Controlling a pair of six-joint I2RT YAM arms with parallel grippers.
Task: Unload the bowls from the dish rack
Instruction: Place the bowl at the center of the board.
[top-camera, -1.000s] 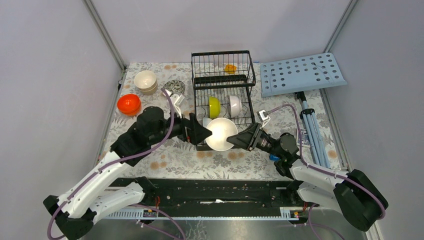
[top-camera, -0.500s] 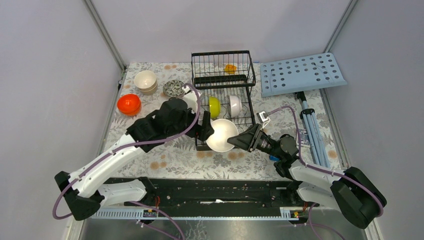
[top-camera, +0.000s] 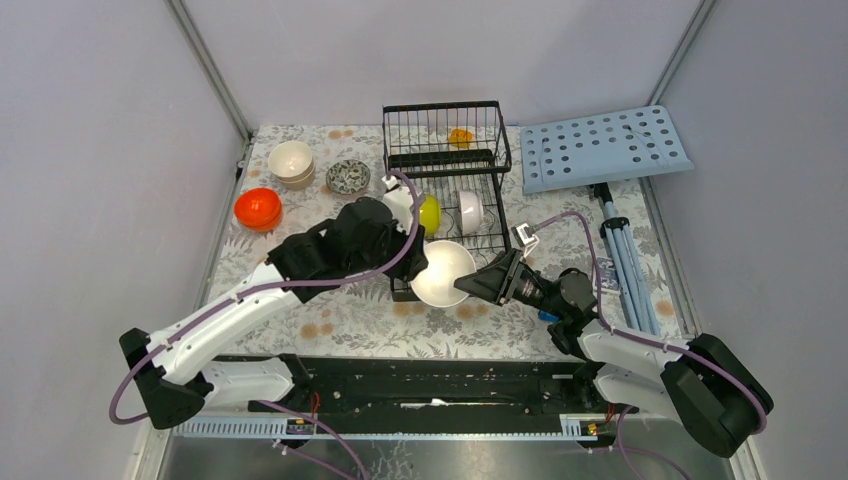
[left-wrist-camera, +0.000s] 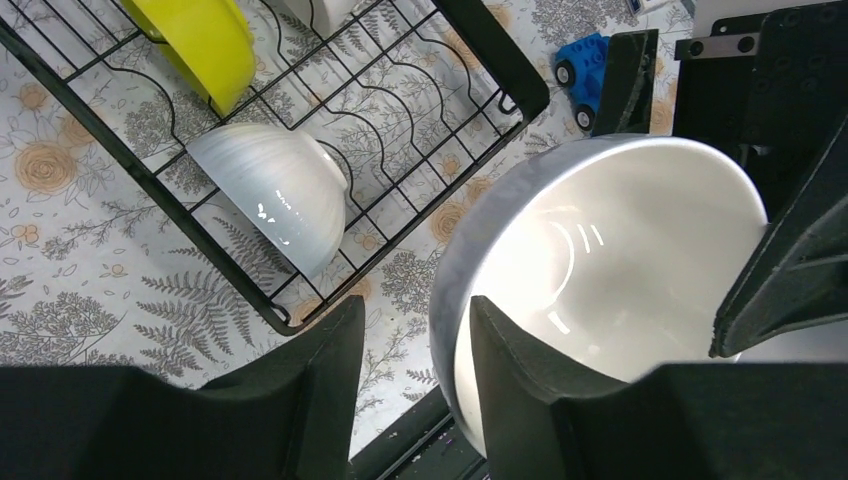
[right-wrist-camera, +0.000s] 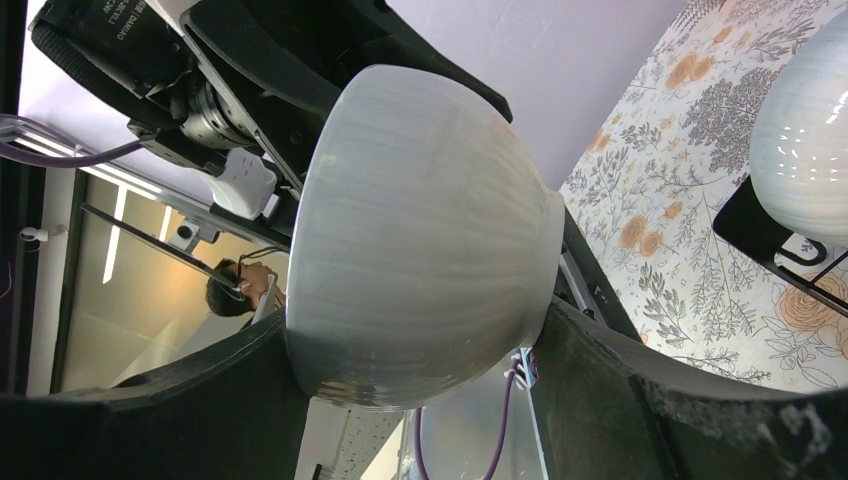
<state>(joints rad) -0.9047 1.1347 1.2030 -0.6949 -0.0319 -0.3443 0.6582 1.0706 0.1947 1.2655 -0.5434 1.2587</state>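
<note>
Currently the right gripper (top-camera: 465, 284) clamps the large white bowl (top-camera: 443, 270) mid-air at the near edge of the dish rack (top-camera: 445, 152); left gripper (left-wrist-camera: 415, 370) straddles its rim, half-wide (gap outside the wall).

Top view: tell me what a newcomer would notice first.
A big white bowl sits between the two arms at the near edge of the black dish rack, gripped by the right gripper while the left gripper straddles its rim. Next comes colour: a yellow-green bowl standing in the rack and a glossy orange bowl on the floral cloth at far left.
</note>
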